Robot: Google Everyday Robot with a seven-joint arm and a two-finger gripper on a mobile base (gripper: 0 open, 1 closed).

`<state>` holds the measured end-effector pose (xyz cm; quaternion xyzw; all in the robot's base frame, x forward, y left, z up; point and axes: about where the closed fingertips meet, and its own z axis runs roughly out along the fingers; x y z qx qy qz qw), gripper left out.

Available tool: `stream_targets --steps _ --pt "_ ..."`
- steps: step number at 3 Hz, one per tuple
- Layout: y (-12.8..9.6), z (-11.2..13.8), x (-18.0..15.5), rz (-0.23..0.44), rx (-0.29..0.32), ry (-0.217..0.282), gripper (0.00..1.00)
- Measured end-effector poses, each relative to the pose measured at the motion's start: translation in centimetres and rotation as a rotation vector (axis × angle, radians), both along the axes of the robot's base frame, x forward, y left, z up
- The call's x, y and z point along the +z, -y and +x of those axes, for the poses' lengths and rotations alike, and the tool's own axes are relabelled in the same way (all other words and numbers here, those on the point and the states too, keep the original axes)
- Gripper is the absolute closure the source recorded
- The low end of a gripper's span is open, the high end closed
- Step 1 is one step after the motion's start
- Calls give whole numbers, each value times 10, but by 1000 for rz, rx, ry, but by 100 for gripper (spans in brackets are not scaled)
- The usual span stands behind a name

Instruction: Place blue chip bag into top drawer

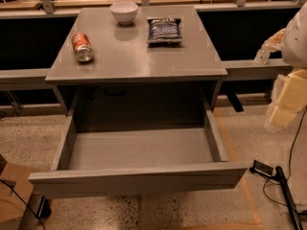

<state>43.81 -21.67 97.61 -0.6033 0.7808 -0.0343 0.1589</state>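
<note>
**Grey table (pixel 136 56) with its top drawer (pixel 139 178) pulled out**

Speckled floor runs under the table. On the tabletop, the blue chip bag (pixel 164 31) lies flat toward the back right, near a white bowl (pixel 123 12). A red soda can (pixel 82 47) lies on its side at the left. The gripper (pixel 284 104) hangs off the table's right side, well apart from the bag. It is open, not clenched.
</note>
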Motion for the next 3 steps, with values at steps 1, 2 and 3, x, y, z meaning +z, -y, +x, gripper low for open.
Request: stream_targets --steps 1,2,3 --pt "0 0 0 0 0 0 0" --pt "-4 23 0 90 -16 56 0" --pt "-4 74 5 250 -47 150 0"
